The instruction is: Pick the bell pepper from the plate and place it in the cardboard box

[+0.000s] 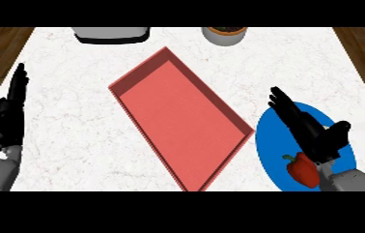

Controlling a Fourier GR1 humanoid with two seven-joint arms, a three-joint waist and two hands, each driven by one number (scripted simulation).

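Bell pepper (303, 169): on the blue plate (274, 130), at 7 o'clock just under the right hand (314, 133).
Right hand: fingers straight, holding nothing.
Red box (182, 118): nothing inside.

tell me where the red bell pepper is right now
In the head view the red bell pepper lies on the round blue plate at the lower right, just under the robot's open right hand, right of the red rectangular box.

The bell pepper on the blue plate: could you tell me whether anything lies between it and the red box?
Nothing visible does. The bell pepper lies on the blue plate under the right hand, and only bare counter separates the plate from the red box to its left.
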